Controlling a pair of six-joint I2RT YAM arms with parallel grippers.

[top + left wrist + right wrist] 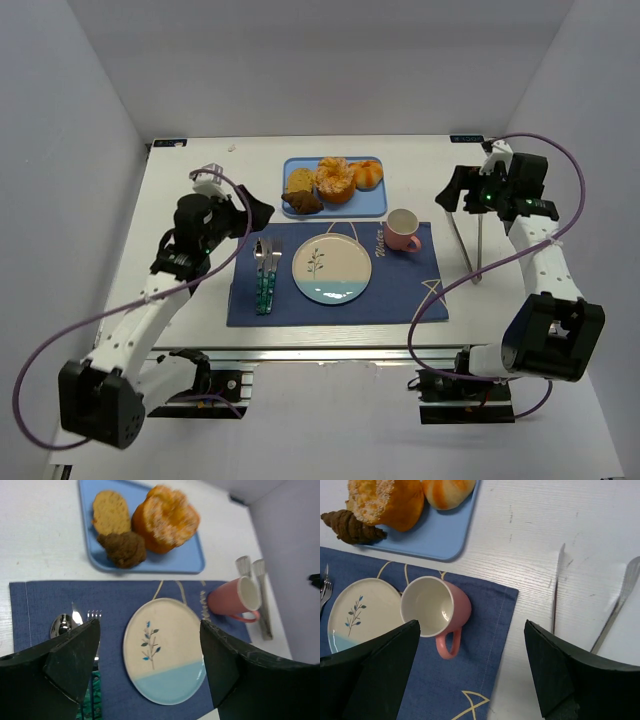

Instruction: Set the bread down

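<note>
Toward the table's far edge, left gripper [150, 625] and right gripper [471, 624] are hanging spread, empty; the sugared orange bread bun [167, 517] is likely needing a gentle, centred pinch.

Top camera looks down on whole tabletop [415, 175] from high at its near edge; both wrist cameras look down from close, sharing plate [165, 655], cup [432, 605] and tray [440, 530]

No legible text anywhere. Pale cursive script [380, 243] on blue placemat [400, 290], beside pink cup [402, 230]: too small and blurred to read. Dark sticker [466, 138] at far edge of table [420, 170]: lettering unresolvable.
</note>
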